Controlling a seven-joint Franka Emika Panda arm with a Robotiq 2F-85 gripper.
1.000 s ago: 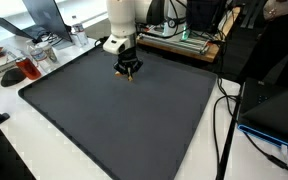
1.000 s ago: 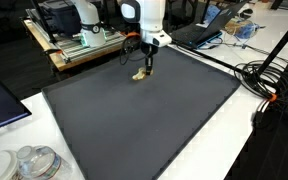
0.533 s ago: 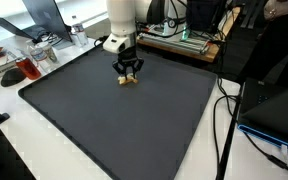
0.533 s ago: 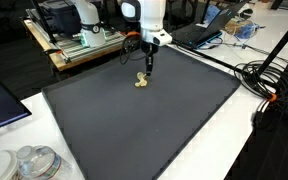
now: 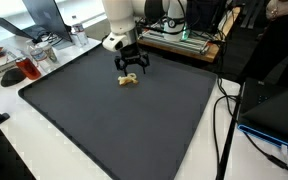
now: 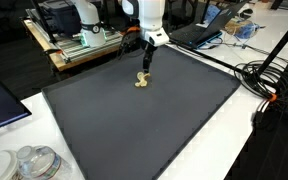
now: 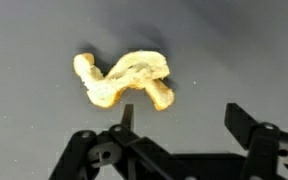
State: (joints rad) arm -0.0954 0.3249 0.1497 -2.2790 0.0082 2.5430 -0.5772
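Now looking over a big dark mat (image 5: 114, 130) lying flat on a white table (image 5: 34, 130); seeing lots of bare mat toward the near edge and both sides; finding the far edge close behind the gripper (image 5: 131, 66), with a wooden board (image 5: 179, 42) of gear just past it; spotting black cables (image 5: 224, 110) trailing off one side edge and a glass (image 5: 29, 68) standing beyond another corner; not reading any writing on the gear, all of it being too small to tell; hanging the gripper just above a curly yellow snack (image 5: 130, 81), with fingers spread wide and holding nothing; seeing, in the wrist view, the snack (image 7: 124, 80) lying flat on the mat a little ahead of the fingertips, nearer to one finger than the other, touching neither.
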